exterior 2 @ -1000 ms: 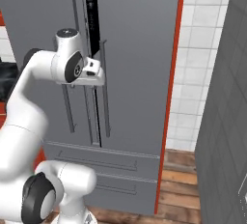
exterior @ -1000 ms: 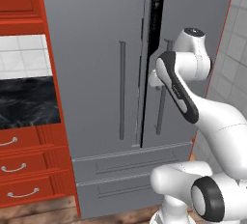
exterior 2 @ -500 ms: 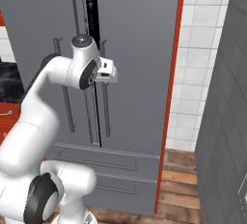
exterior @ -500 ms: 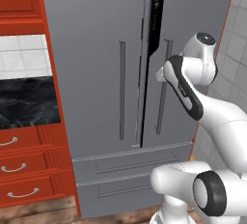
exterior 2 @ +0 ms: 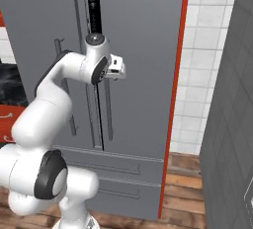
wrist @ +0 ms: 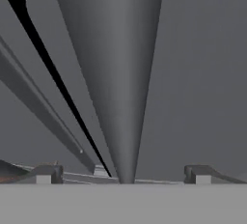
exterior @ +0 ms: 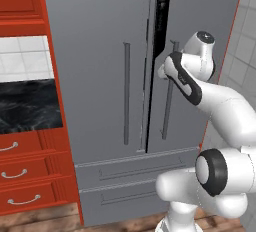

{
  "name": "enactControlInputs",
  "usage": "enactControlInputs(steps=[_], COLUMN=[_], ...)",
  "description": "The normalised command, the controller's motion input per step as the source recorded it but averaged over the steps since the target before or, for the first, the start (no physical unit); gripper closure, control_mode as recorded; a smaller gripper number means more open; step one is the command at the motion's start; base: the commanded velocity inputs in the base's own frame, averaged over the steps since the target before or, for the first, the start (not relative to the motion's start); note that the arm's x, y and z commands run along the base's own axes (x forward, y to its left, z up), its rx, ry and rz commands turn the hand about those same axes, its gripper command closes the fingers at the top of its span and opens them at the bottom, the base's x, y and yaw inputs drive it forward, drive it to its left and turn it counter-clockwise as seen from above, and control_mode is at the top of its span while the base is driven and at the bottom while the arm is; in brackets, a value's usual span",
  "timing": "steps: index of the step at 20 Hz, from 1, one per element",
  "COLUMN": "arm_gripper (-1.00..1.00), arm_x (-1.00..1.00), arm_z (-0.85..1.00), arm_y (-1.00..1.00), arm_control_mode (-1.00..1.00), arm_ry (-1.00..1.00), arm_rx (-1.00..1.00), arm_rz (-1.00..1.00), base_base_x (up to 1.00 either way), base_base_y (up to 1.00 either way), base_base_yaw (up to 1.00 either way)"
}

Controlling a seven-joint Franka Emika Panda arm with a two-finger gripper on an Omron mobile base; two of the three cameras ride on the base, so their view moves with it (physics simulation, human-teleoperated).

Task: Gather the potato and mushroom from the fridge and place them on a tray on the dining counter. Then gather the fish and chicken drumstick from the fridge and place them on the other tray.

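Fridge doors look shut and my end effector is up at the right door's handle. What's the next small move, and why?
Probably close the end effector on the right door handle: its fingers stand wide open either side of the bar, which runs up between them, and the fridge doors are still shut.

The tall grey fridge fills the middle, its right door shut (a thin dark display panel shows up top). The white arm bends up to the right door's long handle. White wall tiles sit beside the fridge, a wooden floor below it.
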Motion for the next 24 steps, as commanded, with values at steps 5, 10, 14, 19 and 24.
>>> enactControlInputs(steps=[5, 10, 14, 19, 24], arm_gripper=[-1.00, -1.00, -1.00, -1.00, 1.00], arm_x=[0.38, 0.24, 0.12, 0.16, 0.60], arm_z=[0.00, -0.05, -0.16, -0.18, -0.11], arm_y=[0.00, 0.00, 0.00, 0.00, 0.00], arm_control_mode=[-1.00, -1.00, -1.00, -1.00, -1.00], arm_ry=[0.00, -0.03, -0.10, -0.13, -0.02], arm_rx=[0.00, 0.00, 0.00, 0.00, 0.00], arm_rz=[0.00, 0.00, 0.00, 0.00, 0.00], base_base_x=[0.00, 0.00, 0.00, 0.00, 0.00], base_base_y=[0.00, 0.00, 0.00, 0.00, 0.00], base_base_yaw=[0.00, 0.00, 0.00, 0.00, 0.00])
